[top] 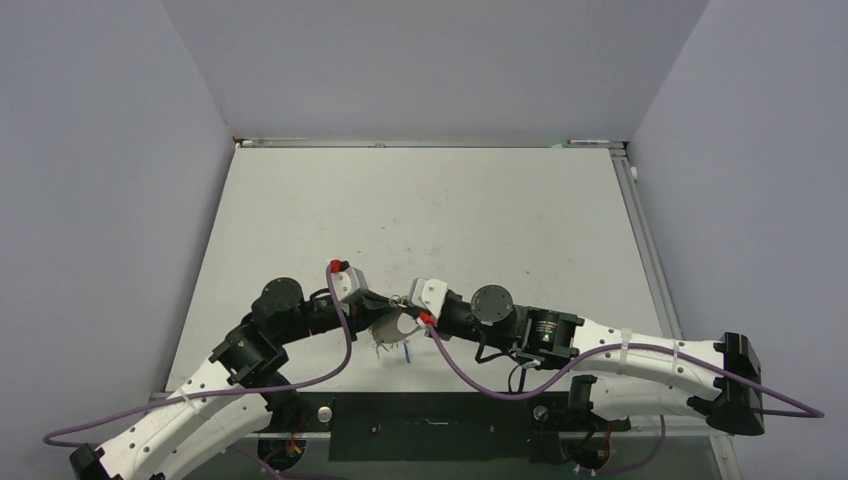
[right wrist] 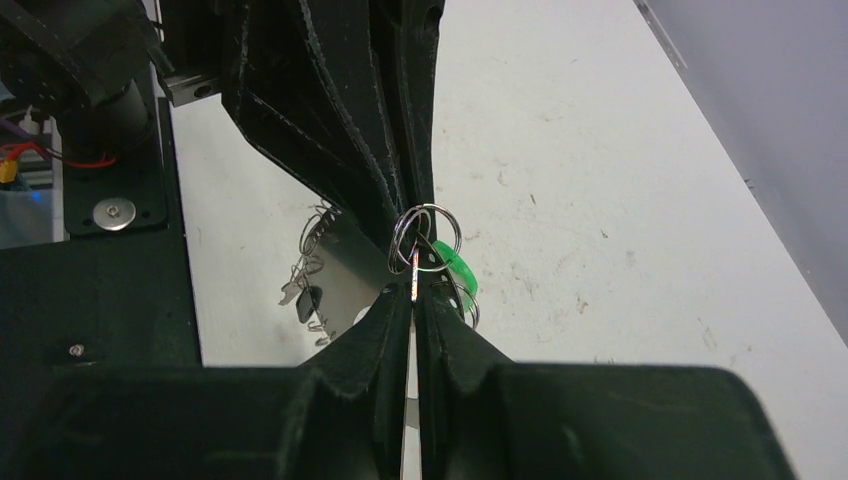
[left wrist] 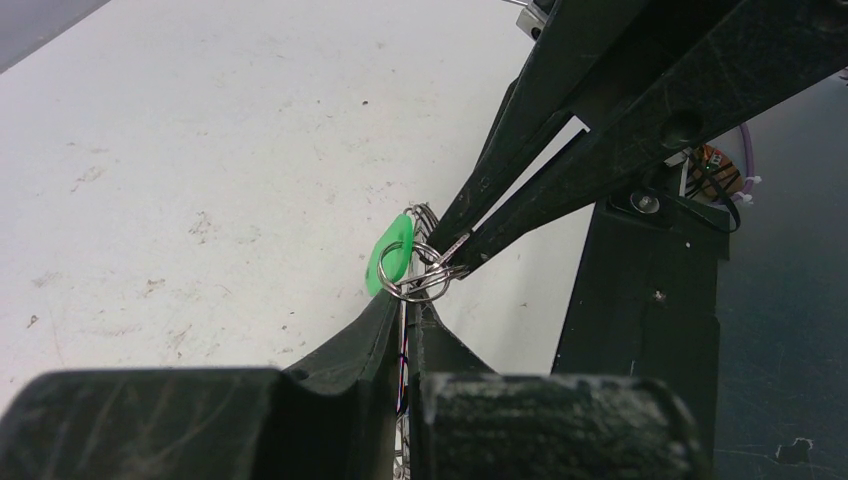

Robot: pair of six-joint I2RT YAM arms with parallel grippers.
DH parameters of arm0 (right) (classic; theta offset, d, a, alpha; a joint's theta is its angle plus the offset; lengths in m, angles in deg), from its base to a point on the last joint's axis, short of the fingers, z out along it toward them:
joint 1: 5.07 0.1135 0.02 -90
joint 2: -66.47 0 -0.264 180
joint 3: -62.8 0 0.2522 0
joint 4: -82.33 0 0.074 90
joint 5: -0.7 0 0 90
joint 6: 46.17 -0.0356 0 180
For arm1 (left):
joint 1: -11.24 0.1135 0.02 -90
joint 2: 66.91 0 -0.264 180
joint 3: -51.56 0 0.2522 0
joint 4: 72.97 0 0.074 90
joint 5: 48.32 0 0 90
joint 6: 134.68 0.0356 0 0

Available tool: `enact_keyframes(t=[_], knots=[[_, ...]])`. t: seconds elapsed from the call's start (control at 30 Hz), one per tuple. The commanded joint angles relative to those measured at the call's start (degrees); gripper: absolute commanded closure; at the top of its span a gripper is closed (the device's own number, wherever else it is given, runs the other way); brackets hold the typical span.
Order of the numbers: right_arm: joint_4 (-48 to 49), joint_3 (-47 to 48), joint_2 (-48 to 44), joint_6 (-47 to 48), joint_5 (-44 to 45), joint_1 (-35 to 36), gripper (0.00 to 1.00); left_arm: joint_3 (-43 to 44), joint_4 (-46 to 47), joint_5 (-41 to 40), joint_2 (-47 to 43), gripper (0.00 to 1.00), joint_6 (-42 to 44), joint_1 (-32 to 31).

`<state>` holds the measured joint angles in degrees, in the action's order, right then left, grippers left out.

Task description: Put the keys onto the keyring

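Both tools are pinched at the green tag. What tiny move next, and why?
Probably a slight twist of the right tool, feeding the split ring by the green tag along the keyring: left tool and right are shut, tip to tip.

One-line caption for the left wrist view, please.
Left gripper shut on the keyring, right gripper pinching the small rings beside the green tag, tip to tip over the white table.

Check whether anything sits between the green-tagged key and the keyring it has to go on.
Nothing visible does. The green-tagged key hangs among the split rings, right where the shut left pincer and shut right pincer meet tip to tip above the table.
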<state>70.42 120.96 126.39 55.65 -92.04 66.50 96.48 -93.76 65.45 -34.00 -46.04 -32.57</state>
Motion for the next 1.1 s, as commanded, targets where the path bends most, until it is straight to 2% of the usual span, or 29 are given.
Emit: enact_keyframes(t=[0.0,0.1,0.43,1.07], knots=[[-1.6,6.0,1.3,2.9,2.6,0.6,0.95,2.9,3.7,0.3,0.1,1.00,-0.6,0.1],[-5.4,8.8,2.0,4.4,4.9,0.8,0.95,3.0,3.5,0.6,0.4,1.00,-0.5,0.1],[-9.6,13.6,2.6,8.1,7.8,1.1,0.95,3.1,2.9,0.8,0.9,1.00,-0.2,0.1],[-15.2,23.0,6.6,13.4,7.4,2.2,0.95,4.1,1.0,1.6,3.6,1.00,-0.1,0.1]])
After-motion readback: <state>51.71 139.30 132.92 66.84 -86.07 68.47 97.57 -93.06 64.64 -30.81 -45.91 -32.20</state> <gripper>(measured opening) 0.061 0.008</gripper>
